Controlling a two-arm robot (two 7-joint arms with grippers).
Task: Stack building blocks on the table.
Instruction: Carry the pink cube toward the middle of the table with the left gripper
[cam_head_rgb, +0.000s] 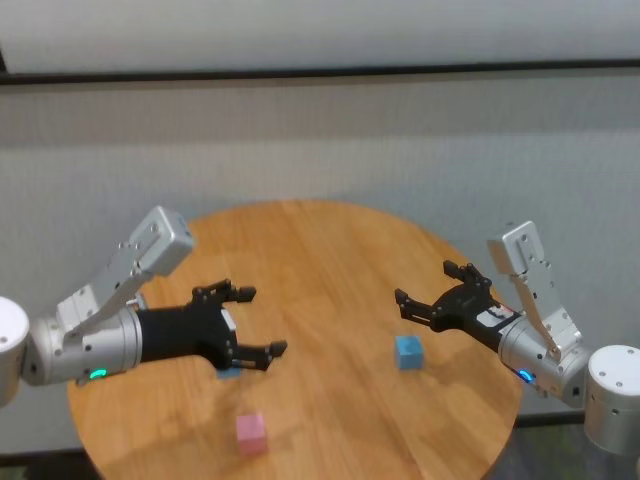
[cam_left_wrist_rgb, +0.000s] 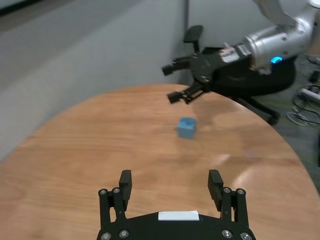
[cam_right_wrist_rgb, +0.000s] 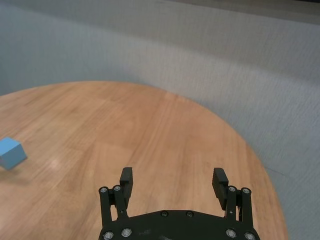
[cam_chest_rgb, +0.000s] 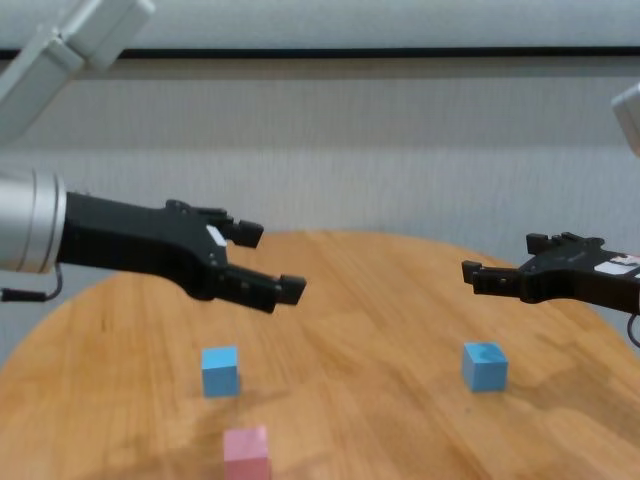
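On the left side, the left claw (cam_head_rgb: 248, 322) hangs in the air above the round wooden desk (cam_head_rgb: 320, 260), with its two black fingers spread wide apart and nothing between them. In the chest view this claw (cam_chest_rgb: 268, 262) is above one light blue block (cam_chest_rgb: 220, 370), which stands on the desk and is not touched by the fingers; in the head view only a small part of this block (cam_head_rgb: 229, 372) is seen under the claw. Just in front of it, nearer to the robot, the pink block (cam_chest_rgb: 246, 453) stands alone on the desk, close to the near edge, and the head view shows it (cam_head_rgb: 251, 432) free on all sides. More to the right, well apart from these two, the second light blue block (cam_head_rgb: 408, 352) stands on the wood by itself; the left wrist view shows it (cam_left_wrist_rgb: 187, 127) across the desk, under the other arm. On the right side, the right claw (cam_head_rgb: 430, 291) also hangs above the desk, a little behind and above this second blue block, not touching it. Its fingers are wide open and hold nothing, which the right wrist view confirms, where the claw (cam_right_wrist_rgb: 173, 181) has only bare wood between its tips. No block lies on top of another.
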